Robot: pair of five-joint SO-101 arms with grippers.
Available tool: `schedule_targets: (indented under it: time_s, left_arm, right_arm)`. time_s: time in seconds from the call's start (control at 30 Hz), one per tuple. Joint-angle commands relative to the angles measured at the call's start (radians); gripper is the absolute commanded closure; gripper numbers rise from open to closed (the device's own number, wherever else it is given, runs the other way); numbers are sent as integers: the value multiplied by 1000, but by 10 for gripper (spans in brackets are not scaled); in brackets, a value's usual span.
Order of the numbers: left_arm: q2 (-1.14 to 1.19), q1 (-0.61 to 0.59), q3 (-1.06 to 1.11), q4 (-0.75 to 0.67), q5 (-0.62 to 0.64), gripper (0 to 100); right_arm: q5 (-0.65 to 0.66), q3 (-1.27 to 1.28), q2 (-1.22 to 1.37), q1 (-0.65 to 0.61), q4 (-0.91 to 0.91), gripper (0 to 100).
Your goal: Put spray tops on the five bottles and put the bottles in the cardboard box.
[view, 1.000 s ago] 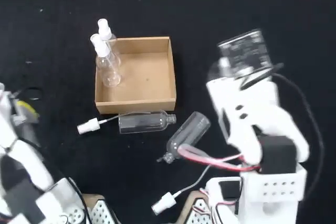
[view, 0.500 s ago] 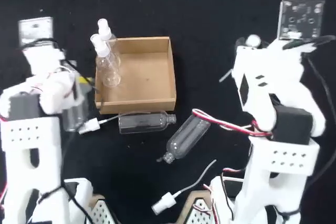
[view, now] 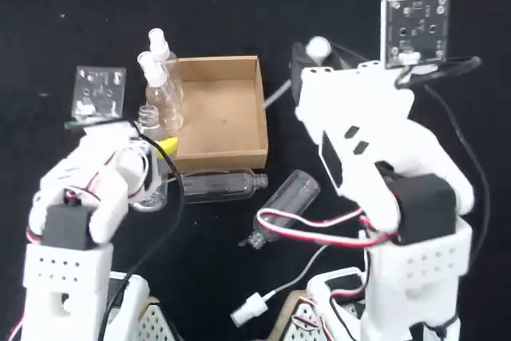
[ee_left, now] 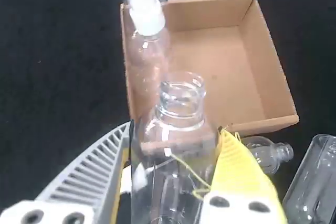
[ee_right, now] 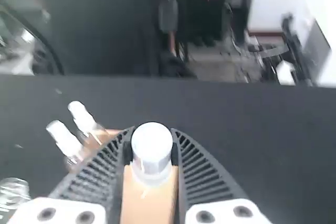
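My left gripper [view: 152, 172] is shut on an upright clear bottle [ee_left: 177, 129] with an open neck [view: 148, 116], just off the front left corner of the cardboard box [view: 215, 156]. My right gripper [view: 317, 57] is shut on a white spray top [ee_right: 151, 148], held in the air off the box's right side with its tube [view: 276, 97] slanting toward the box wall. Two bottles with spray tops [view: 162, 85] stand at the box's left wall [ee_left: 126, 40]. Two uncapped bottles lie in front of the box, one [view: 221, 185] level, one [view: 284, 206] slanted.
A loose spray top [view: 251, 307] with its thin tube lies near the front edge between the arm bases. The black table [view: 72, 29] is bare behind and to the left of the box. The right arm's body [view: 383, 165] looms over the right half.
The left arm has carried the upright bottle rightward toward the box's front left corner. The right arm has lifted the spray top a little higher beside the box.
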Motion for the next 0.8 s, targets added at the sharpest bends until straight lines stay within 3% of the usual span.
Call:
schedule_targets:
  time_s: [0.0, 0.27, 0.63, 0.77]
  left_arm:
    - [-87, 51, 76, -103, 9, 970]
    - [-285, 148, 209, -124, 9, 970]
    - [-548, 156, 409, -239, 9, 967]
    - [-628, 156, 486, -285, 11, 967]
  right_arm:
    - [-6, -117, 8, -52, -23, 988]
    - [-6, -226, 10, -167, -31, 988]
    - [-6, -371, 202, -226, -32, 988]
    - [-6, -473, 226, -226, 58, 988]
